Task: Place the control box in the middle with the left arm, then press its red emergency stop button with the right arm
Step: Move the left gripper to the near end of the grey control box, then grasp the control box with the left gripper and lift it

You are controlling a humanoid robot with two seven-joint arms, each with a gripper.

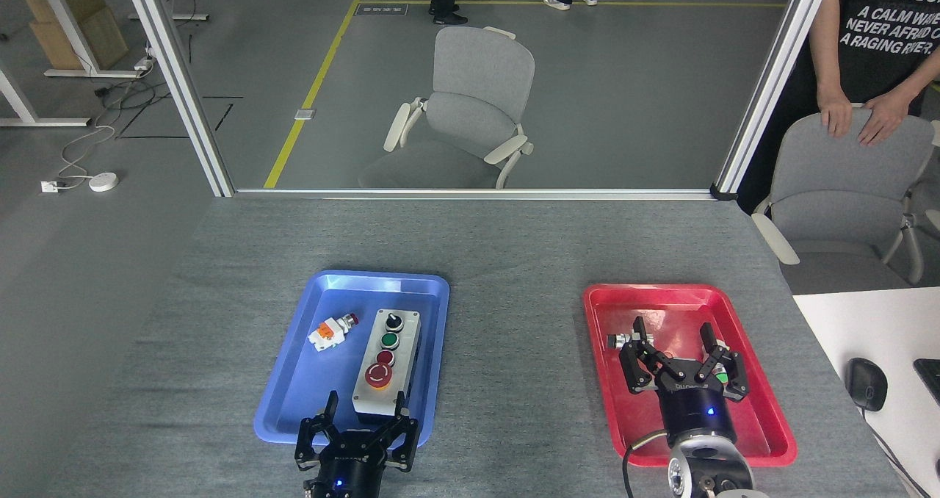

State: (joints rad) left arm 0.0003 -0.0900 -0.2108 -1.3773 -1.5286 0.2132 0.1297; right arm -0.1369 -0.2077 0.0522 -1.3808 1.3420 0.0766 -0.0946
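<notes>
The control box lies in the right half of the blue tray, long side along the tray's right rim, with its red emergency stop button at the near end and a green button and a black knob further back. The blue tray sits on the left part of the grey table, toward the near edge. The left gripper is at the tray's near edge, its fingers spread wide on both sides of the near end of the box, not gripping it. A small white and orange part lies in the tray's left half. The right gripper hovers over the red tray on the right side of the table, fingers released and empty, near a small metal part.
</notes>
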